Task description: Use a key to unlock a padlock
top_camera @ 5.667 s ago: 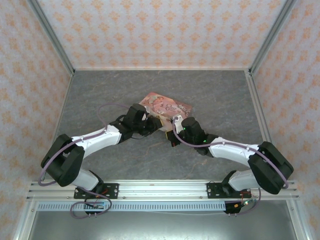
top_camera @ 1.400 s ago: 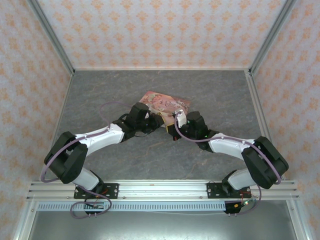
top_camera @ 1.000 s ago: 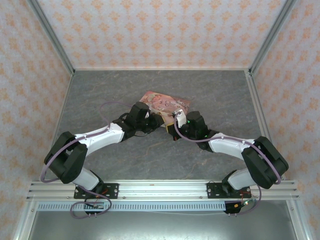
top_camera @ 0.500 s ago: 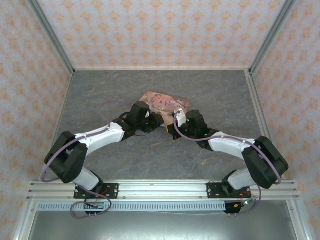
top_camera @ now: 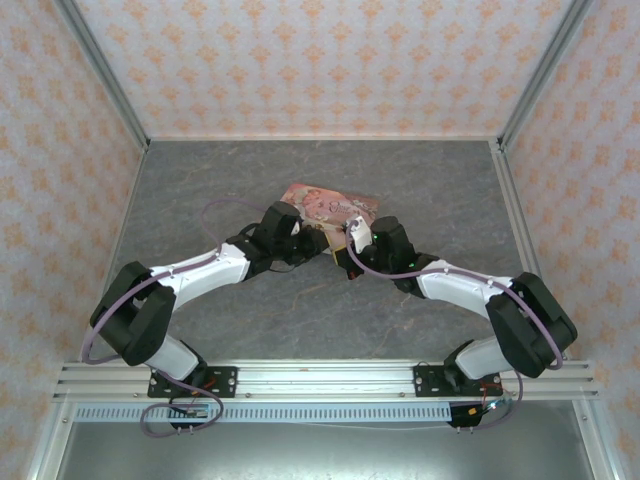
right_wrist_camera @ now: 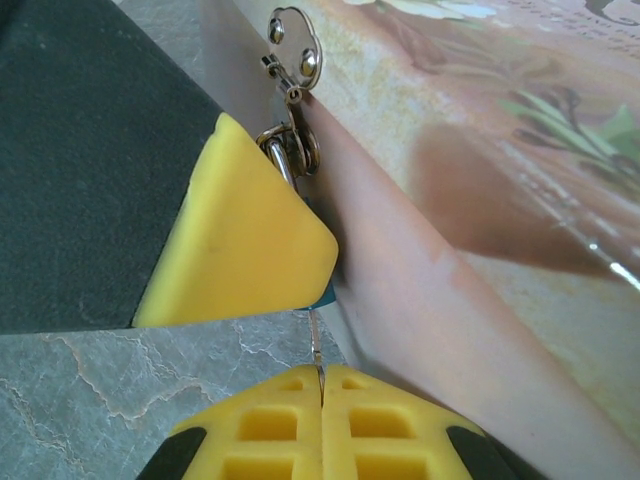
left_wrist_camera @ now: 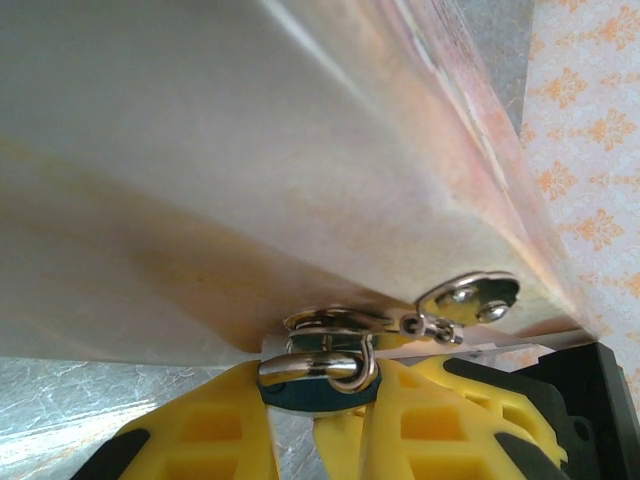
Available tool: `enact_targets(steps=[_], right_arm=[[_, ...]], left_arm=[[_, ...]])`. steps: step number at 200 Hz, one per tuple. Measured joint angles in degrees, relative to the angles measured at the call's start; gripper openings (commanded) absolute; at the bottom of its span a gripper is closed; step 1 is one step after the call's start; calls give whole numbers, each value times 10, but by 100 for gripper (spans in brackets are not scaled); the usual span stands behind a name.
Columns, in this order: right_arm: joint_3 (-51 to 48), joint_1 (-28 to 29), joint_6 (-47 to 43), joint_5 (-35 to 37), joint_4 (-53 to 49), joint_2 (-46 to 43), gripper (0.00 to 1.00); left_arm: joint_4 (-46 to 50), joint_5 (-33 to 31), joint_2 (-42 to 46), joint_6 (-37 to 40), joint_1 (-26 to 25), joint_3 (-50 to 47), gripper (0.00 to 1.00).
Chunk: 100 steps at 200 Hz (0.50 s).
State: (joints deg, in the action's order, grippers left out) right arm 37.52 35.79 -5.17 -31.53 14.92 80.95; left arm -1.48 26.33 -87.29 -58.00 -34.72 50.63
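The tiny teal padlock [left_wrist_camera: 322, 393] hangs by its silver shackle [left_wrist_camera: 312, 367] from a ring on the front of the pink box [left_wrist_camera: 250, 150]. My left gripper [left_wrist_camera: 315, 405] is shut on the padlock's body between its yellow fingers. In the right wrist view, my right gripper [right_wrist_camera: 321, 400] is shut on the key [right_wrist_camera: 317, 368]. The key's thin blade runs up to a sliver of the padlock [right_wrist_camera: 327, 294], mostly hidden behind the left finger [right_wrist_camera: 240, 240]. From above, the left gripper [top_camera: 318, 243] and right gripper [top_camera: 344, 252] meet at the box's near edge.
The pink picture-printed box [top_camera: 331, 205] lies mid-table just beyond both grippers. A metal clasp plate [right_wrist_camera: 294, 42] on a hinge sits against its side. Patterned walls enclose the grey table [top_camera: 200, 190] on three sides.
The right gripper has crept forward towards the left gripper and the box edge. The left arm has barely shifted and still holds the padlock.
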Motion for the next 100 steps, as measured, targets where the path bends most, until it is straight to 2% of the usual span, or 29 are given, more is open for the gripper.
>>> enact_targets(steps=[100], right_arm=[[0, -4, 30, -22, 34, 36, 0]], left_arm=[[-8, -3, -11, -20, 0, 1, 11]])
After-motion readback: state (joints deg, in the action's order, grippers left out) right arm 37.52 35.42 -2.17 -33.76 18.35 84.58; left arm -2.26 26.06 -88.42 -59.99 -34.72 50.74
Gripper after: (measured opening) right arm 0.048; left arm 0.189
